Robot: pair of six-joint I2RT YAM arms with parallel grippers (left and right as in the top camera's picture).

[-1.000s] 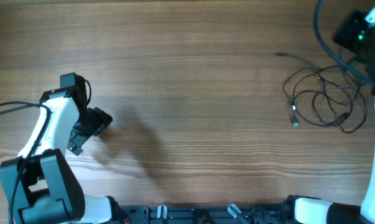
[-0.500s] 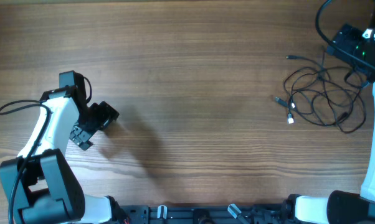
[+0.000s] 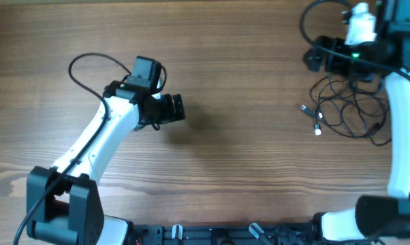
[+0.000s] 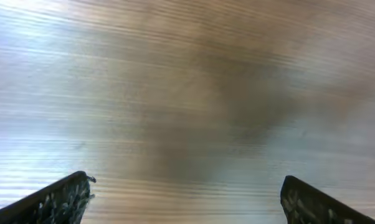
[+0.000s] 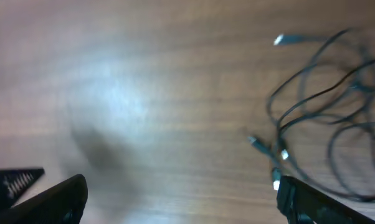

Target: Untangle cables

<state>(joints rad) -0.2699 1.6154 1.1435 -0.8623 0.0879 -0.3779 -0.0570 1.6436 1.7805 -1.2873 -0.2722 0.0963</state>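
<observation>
The cables (image 3: 351, 109) lie in a loose tangle of thin black loops on the wooden table at the far right, with a white-tipped plug (image 3: 318, 131) and a second plug (image 3: 304, 107) sticking out on the left side. My right gripper (image 3: 315, 58) hovers just beyond the tangle's upper left, open and empty. In the right wrist view the cables (image 5: 324, 118) sit to the right, between and above the right gripper (image 5: 181, 202) fingers (image 5: 324, 208). My left gripper (image 3: 174, 109) is open over bare wood left of centre. The left wrist view shows the left gripper (image 4: 187, 205) with only table between its fingers (image 4: 56, 202).
The left arm's own thick black cable (image 3: 89, 64) loops over the table behind it. A black rail (image 3: 212, 235) runs along the front edge. The right arm's white link (image 3: 402, 136) stands just right of the tangle.
The right gripper opened and swung left from the far corner to above the tangle's upper left. A cable end dropped back into the pile. The left arm reached up and right toward the centre.
</observation>
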